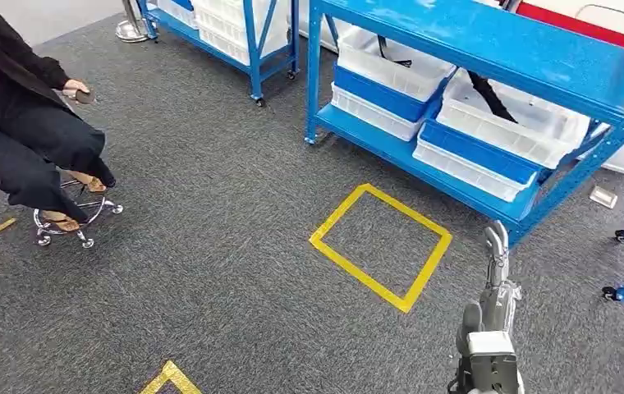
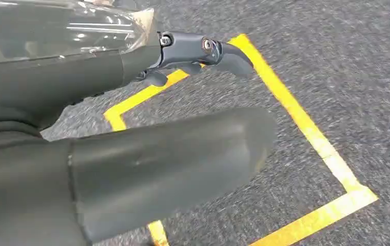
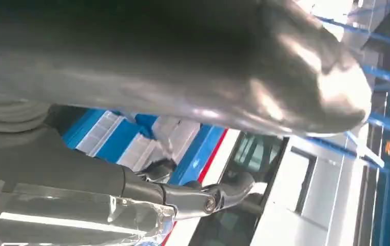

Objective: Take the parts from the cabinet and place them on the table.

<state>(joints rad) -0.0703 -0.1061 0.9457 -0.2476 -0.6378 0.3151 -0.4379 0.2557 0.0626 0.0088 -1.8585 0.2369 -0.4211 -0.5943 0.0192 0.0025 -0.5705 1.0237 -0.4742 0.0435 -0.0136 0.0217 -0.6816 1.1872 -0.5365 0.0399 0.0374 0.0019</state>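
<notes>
Black parts (image 1: 489, 94) lie in white bins (image 1: 530, 123) on the low shelf of a blue rack (image 1: 424, 160) at the upper right. Another black part (image 1: 387, 51) rests in the bin to its left. My right hand (image 1: 496, 245) is raised at the lower right, short of the rack, its fingers apart and holding nothing. In the right wrist view that hand (image 3: 193, 77) faces the rack's blue and white bins (image 3: 131, 138). My left hand (image 2: 157, 154) hangs over the carpet with its dark fingers (image 2: 203, 51) spread and nothing in it.
A yellow tape square (image 1: 339, 213) marks the grey carpet before the rack, and another yellow tape outline (image 2: 295, 118) lies under my left hand. A person (image 1: 21, 123) sits on a wheeled stool (image 1: 66, 222) at the left. A second blue rack (image 1: 243, 33) stands behind.
</notes>
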